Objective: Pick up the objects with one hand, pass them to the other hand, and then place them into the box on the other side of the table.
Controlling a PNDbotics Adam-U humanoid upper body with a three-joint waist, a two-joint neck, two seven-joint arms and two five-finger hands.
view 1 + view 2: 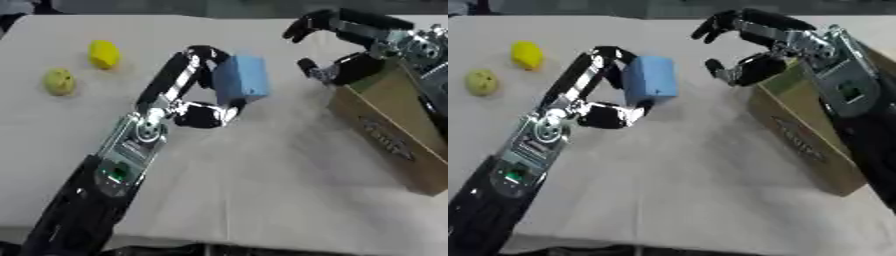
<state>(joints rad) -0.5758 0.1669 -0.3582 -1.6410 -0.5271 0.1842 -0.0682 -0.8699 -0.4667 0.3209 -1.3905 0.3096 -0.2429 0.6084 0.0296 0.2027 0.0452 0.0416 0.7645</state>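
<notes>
Handover pending: blue block (650, 81) pinched in left hand (605, 107) fingers above surface (693, 190), offered toward right hand (750, 60), fingers spread to receive beside box (802, 137).

A light blue block (241, 79), box-shaped with soft edges, is held upright above the worktop (262, 175), pinched between the fingers and thumb of the left robot hand (197, 85). A yellow, lemon-like object (104, 53) lies on the worktop's far left part, and a duller yellow-green round object (59, 81) sits near it, closer to the left edge; the two are apart. A brown cardboard box (385, 135) with dark printing on its side stands open-topped at the right side of the worktop.
</notes>
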